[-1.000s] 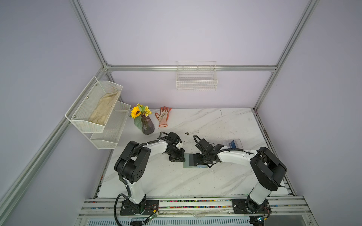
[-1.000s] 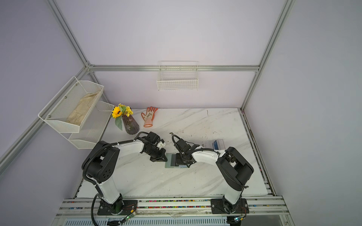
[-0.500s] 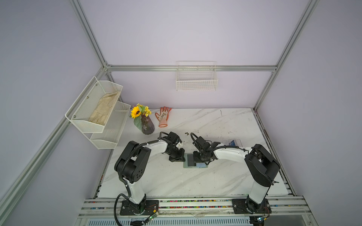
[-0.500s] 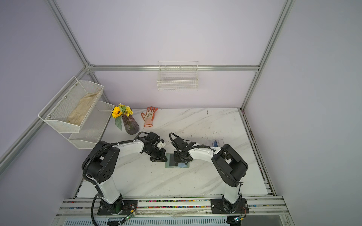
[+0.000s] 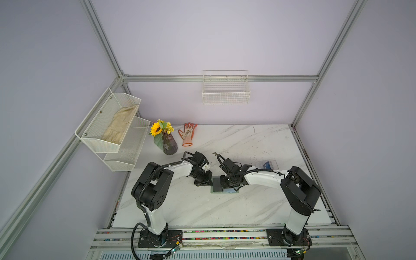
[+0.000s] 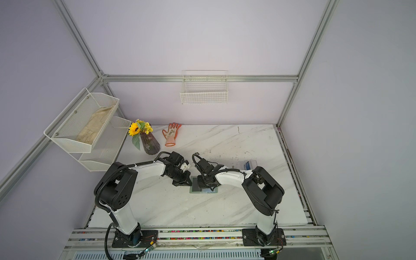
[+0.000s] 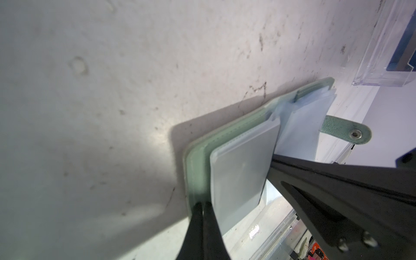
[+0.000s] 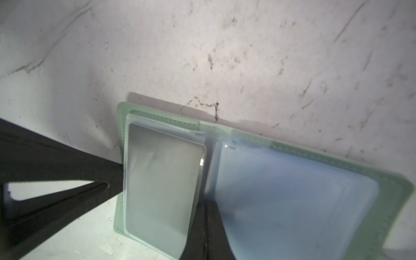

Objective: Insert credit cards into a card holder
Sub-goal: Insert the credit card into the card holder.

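Observation:
The sage-green card holder [image 5: 213,191] [image 6: 194,186] lies open on the marble table between both arms. A dark grey credit card [image 7: 243,171] [image 8: 162,180] sits inside its left clear sleeve. My left gripper [image 7: 202,204] [image 5: 208,183] is shut, tips down on the green cover's [image 7: 198,162] outer edge. My right gripper [image 8: 208,204] [image 5: 225,185] is shut, tips at the fold between the carded sleeve and the empty sleeves [image 8: 292,191]. The snap tab [image 7: 346,131] sticks out at the right end. A blue card [image 7: 403,45] stands in a clear box.
The clear acrylic box [image 5: 270,165] stands on the table right of the holder. A vase with a sunflower [image 5: 167,144] and an orange glove [image 5: 188,135] lie at the back left. Wire shelves [image 5: 112,126] hang on the left wall, and a wire basket [image 5: 226,90] hangs on the back wall.
My right gripper has slid a little to the left across the holder, toward the left gripper. The left arm has stayed in place.

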`<state>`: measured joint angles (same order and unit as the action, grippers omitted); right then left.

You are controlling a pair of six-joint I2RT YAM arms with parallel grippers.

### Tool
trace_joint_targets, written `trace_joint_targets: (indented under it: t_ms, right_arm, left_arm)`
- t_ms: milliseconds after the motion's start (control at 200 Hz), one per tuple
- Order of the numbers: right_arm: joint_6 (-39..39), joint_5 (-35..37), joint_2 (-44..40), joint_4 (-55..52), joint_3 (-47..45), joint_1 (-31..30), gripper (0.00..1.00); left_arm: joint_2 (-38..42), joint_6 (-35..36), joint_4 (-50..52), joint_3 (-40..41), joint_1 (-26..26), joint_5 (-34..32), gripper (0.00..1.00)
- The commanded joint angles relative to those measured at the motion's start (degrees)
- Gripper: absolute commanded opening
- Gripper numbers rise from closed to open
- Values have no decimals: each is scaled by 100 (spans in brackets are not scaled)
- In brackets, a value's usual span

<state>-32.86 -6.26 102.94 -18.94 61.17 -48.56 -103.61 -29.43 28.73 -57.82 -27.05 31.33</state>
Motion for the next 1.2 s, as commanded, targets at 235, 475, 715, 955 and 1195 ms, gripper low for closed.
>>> trace_joint_targets:
  t_ms: [235,475,715,955,1195]
  right_arm:
    - [190,359,-187,-587,344,-109,15]
    - [297,1290,-298,-1141,602,-36,36]
    - [254,1655,-34,-1271,570,-18,45]
    - [286,1681,192,-1178,430,-19,49]
    - [324,1685,359,-1050,317,-21,53]
  left_arm:
    - [-187,-30,-34,228,-81,-66,0]
    - [-186,-36,-34,228,-81,-72,0]
    - [-184,-36,-33,214,-81,-66,0]
    - [-203,-36,-19,226,-81,-75,0]
    - [-201,-36,-21,236,-81,-92,0]
